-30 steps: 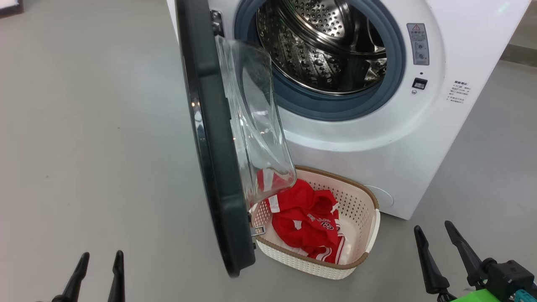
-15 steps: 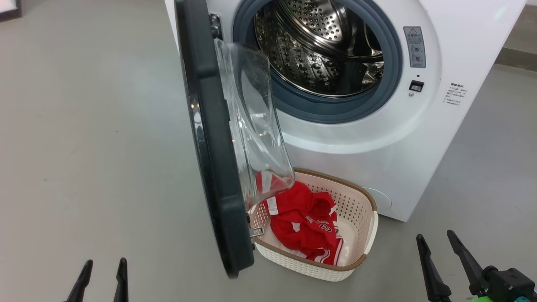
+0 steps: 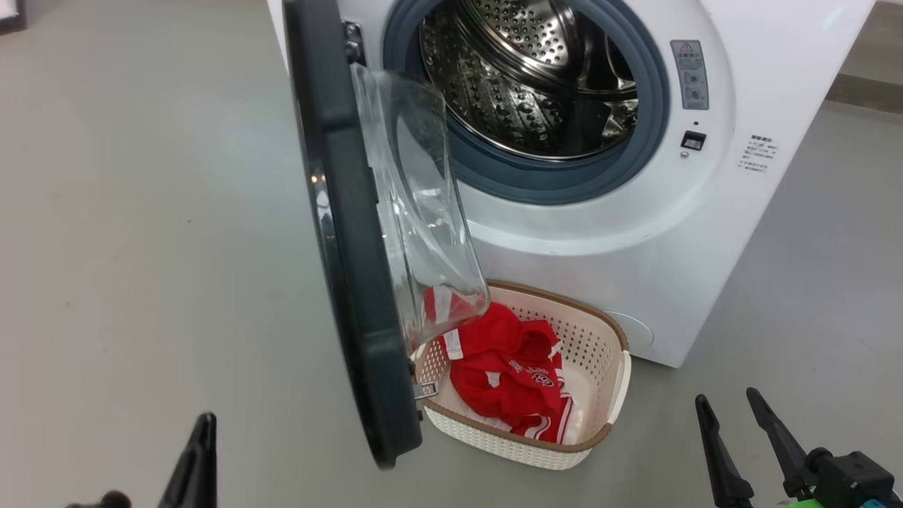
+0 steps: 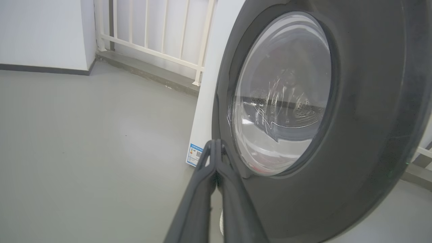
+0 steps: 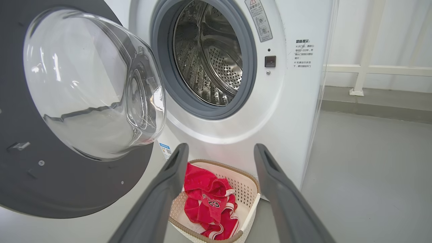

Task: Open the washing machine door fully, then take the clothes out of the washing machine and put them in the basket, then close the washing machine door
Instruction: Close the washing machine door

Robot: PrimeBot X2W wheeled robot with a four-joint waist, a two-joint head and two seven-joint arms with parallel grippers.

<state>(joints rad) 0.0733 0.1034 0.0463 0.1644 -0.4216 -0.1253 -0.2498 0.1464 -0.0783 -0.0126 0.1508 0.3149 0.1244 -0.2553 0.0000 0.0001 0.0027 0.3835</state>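
Washing machine door (image 3: pixel 353 282) is open, swung out on its left-side hinge and edge-on in the head view. Its glass bowl (image 3: pixel 423 212) faces the right side and hangs above the left end of the basket (image 3: pixel 508 444).

Washing machine (image 3: pixel 635 240): drum (image 3: pixel 522 77) exposed, bare steel inside, no fabric visible in the part on show. Grey gasket (image 3: pixel 550 183) runs round the opening.

Basket sits on the grey floor (image 3: pixel 141 212) right in front of the machine, below the opening and touching or just off the front panel; can't tell which. Clothes (image 3: pixel 511 374) lie bunched in the basket, red with white trim and a white print facing up. Part of the pile shows through the bottom of the glass bowl.

Left gripper (image 4: pixel 215 145): fingers pressed together, nothing between them. It sits low on the outer side of the door, tips in front of the lower-left of the black ring. Contact with the door not clear. Small blue label (image 4: pixel 195 155) on the machine's front shows just beside the tips in the left wrist view.

Right gripper (image 5: pixel 221 150): fingers spread wide, empty, pointing at the machine front with the basket between them in the right wrist view. Well clear of basket and door.

White railing (image 4: pixel 152 33) behind the machine.
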